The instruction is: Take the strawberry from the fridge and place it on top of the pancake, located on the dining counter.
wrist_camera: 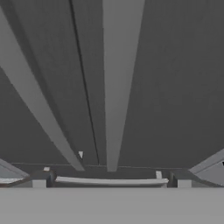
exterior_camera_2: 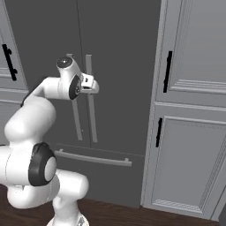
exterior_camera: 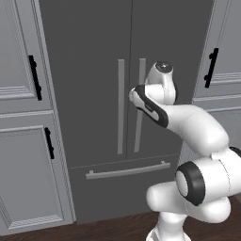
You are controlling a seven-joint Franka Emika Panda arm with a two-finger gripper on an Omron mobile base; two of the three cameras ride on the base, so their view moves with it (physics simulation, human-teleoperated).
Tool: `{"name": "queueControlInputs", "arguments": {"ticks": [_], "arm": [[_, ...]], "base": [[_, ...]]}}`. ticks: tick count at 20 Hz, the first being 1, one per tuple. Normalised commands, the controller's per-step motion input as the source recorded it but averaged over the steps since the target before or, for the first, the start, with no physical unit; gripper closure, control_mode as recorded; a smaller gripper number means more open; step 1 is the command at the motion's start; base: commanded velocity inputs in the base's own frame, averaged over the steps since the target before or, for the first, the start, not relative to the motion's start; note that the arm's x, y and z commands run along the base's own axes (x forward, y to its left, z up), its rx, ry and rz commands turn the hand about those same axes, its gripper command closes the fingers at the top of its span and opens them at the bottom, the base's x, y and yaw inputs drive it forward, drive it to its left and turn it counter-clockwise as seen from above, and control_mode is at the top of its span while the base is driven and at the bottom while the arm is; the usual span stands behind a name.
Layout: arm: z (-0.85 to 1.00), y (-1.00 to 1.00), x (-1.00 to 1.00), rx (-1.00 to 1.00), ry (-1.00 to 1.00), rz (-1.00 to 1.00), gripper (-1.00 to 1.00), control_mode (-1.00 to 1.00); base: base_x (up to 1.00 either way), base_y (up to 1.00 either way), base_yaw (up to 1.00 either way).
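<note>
The dark grey fridge (exterior_camera: 94, 56) stands straight ahead with both doors shut. Its two long vertical bar handles (exterior_camera: 121, 106) run side by side down the middle, above the bottom drawer (exterior_camera: 127, 170). My gripper (exterior_camera_2: 93, 86) is raised at handle height, just in front of the right door's handle (exterior_camera_2: 90, 101). In the hand view that handle (wrist_camera: 119, 83) runs up the centre, and the fingertips (wrist_camera: 39, 183) stand wide apart, open, with nothing between them. The strawberry is hidden behind the shut doors. The pancake and the dining counter are out of view.
Light grey panelled cabinets with short black handles flank the fridge on the left (exterior_camera: 23, 117) and on the right (exterior_camera_2: 194, 110). Dark wood floor (exterior_camera_2: 132, 214) runs along their base. My own arm (exterior_camera: 188, 122) bends in front of the fridge's right door.
</note>
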Motion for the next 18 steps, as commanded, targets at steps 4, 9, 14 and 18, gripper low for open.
{"name": "queueControlInputs", "arguments": {"ticks": [4, 9, 14, 18], "arm": [[-0.06, -0.05, 0.27, 0.0, -0.01, -0.01, -1.0, -1.0], [-0.18, 0.0, 0.21, 0.0, -0.04, 0.0, -1.0, -1.0], [-0.16, 0.0, 0.36, 0.0, -0.01, 0.0, -1.0, -1.0], [-0.07, 0.0, 0.32, 0.0, -0.02, 0.0, -1.0, -1.0]], "base": [[0.0, 0.0, 0.0], [0.0, 0.0, 0.0], [0.0, 0.0, 0.0], [0.0, 0.0, 0.0]]}}
